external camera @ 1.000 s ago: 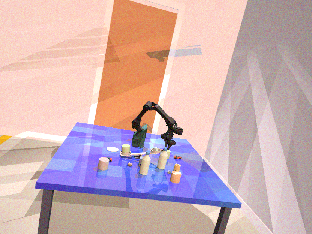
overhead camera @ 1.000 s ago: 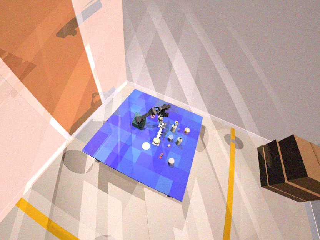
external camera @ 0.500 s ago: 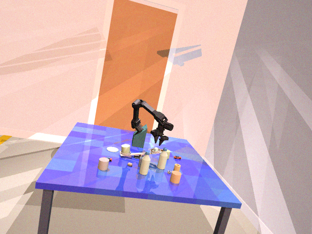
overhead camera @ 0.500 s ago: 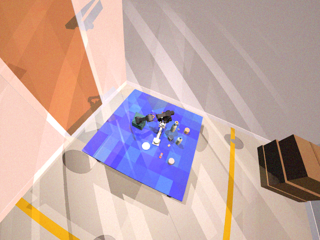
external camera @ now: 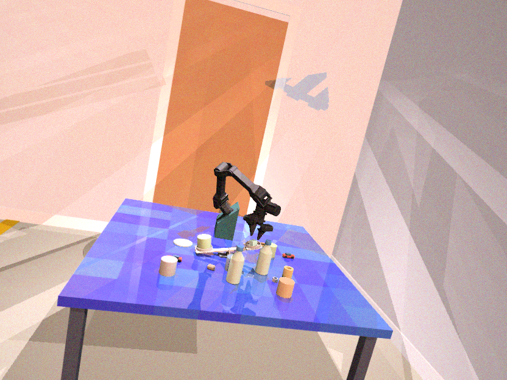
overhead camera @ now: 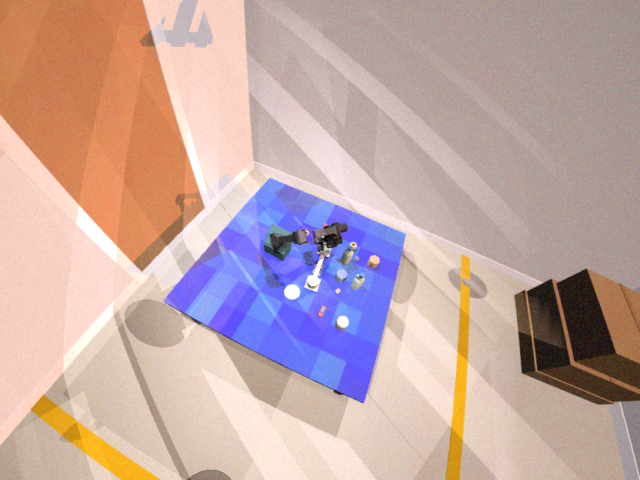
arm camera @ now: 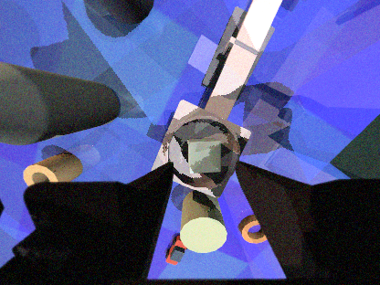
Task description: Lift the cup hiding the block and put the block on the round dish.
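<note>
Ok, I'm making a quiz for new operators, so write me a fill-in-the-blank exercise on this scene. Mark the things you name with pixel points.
1. The pale green block (external camera: 253,242) (arm camera: 205,156) sits on one end of the white ____.
2. One pale yellow-green cup (overhead camera: 312,281) (external camera: 203,241) stands on the ____ end.
3. The black gripper (external camera: 258,237) (arm camera: 204,166) is ____, holding nothing.
4. The round dish (overhead camera: 291,291) (external camera: 183,242) is coloured ____.

Missing words: balance; other; open; white
</note>
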`<state>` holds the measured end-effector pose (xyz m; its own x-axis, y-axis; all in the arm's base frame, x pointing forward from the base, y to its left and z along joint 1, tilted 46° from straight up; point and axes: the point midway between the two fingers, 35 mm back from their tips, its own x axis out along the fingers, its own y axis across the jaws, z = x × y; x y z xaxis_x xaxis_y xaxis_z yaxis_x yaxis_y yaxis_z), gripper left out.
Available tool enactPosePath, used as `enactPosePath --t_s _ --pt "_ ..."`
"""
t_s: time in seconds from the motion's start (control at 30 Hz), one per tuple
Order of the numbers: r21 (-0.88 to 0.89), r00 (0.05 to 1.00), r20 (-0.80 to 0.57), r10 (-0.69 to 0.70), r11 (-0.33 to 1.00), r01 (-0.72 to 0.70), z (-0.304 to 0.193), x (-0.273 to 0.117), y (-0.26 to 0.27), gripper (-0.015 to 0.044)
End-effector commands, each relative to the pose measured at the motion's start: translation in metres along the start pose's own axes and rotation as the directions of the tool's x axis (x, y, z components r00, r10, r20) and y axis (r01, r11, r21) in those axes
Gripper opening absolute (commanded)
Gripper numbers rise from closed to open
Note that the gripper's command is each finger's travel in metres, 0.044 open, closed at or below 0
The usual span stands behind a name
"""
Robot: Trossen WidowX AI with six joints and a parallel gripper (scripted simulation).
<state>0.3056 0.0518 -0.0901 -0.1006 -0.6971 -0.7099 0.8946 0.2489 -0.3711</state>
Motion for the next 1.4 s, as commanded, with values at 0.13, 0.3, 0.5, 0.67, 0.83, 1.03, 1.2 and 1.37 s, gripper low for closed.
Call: enactPosePath --t_s 0.13,0.3,0.5,0.67,0.83,1.03,1.2,1.37 --pt "-0.006 1.000 0.005 -0.003 1.000 0.003 0.000 0.013 0.000 0.0260" --pt "-0.006 1.000 0.005 -0.003 1.000 0.003 0.000 0.021 0.000 0.0260" --pt "-0.006 1.000 0.006 -0.003 1.000 0.003 0.001 0.031 -0.001 0.0260" --pt "-0.006 1.000 0.006 -0.003 1.000 0.003 0.001 0.035 -0.001 0.0234" --pt "-0.006 1.000 0.006 -0.003 1.000 0.003 0.001 0.035 -0.001 0.0142" --pt "-0.006 1.000 0.006 -0.003 1.000 0.003 0.001 0.035 -0.001 0.0082" --pt "-0.007 1.000 0.004 -0.001 1.000 0.002 0.000 0.012 0.002 0.0000" --pt "-0.007 1.000 0.002 -0.001 1.000 0.001 0.000 -0.022 0.003 0.0000"
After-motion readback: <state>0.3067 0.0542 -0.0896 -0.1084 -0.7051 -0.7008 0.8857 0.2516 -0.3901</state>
